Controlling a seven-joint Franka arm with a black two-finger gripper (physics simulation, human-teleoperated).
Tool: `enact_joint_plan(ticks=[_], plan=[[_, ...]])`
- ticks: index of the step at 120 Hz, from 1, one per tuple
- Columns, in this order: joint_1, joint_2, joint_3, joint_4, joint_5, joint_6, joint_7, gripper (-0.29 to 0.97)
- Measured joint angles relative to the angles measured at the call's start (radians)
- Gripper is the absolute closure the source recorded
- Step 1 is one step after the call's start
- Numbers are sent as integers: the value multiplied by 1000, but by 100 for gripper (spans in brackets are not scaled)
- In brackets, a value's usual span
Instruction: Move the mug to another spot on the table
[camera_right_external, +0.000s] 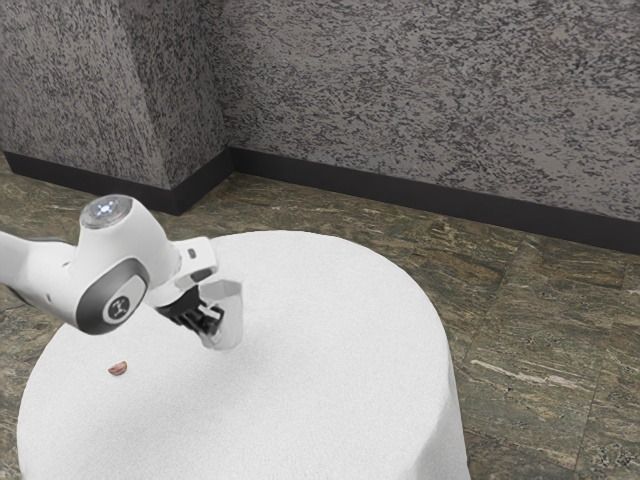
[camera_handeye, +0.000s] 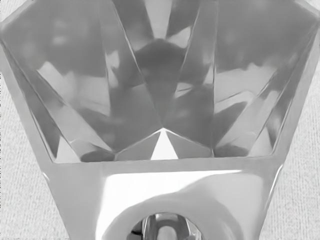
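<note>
Arm (camera_right_external: 100, 275): white with grey joints, entering from the exterior view's left and reaching toward its right, low over the surface.

End effector (camera_right_external: 205, 318): black, pressed up against the side of the mug that faces the arm; whether holding the mug or merely beside it, impossible to tell from either view.

Mug (camera_right_external: 224, 318): pale, translucent, with faceted walls; roughly upright with its opening upward, on the part of the surface toward the exterior view's left, directly at the end effector. Resting on the surface or raised just off it: cannot tell.

Mug from the wrist view (camera_handeye: 160, 100): seen straight down into the opening, grey facets meeting at a point at the bottom of the inside.

Handle (camera_handeye: 165, 220): a rounded loop on the mug's outer wall, close under the hand.

Surface (camera_right_external: 330, 380): round, white, finely textured cloth look; same texture visible on either side of the mug in the wrist view (camera_handeye: 15, 200).

Small brown object (camera_right_external: 118, 368): lying on the surface, well apart from the mug, toward the exterior view's left and nearer the camera; too small to identify.

Floor (camera_right_external: 540, 330): mottled green-brown stone tiles.

Wall (camera_right_external: 420, 90): speckled grey, with a dark baseboard (camera_right_external: 430, 198) along its foot.
</note>
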Motion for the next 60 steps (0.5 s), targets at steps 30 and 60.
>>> enact_joint_plan(ticks=[30, 60], plan=[[17, 34, -1, 4, 3, 29, -21, 74], [45, 72, -4, 6, 1, 71, -29, 74]])
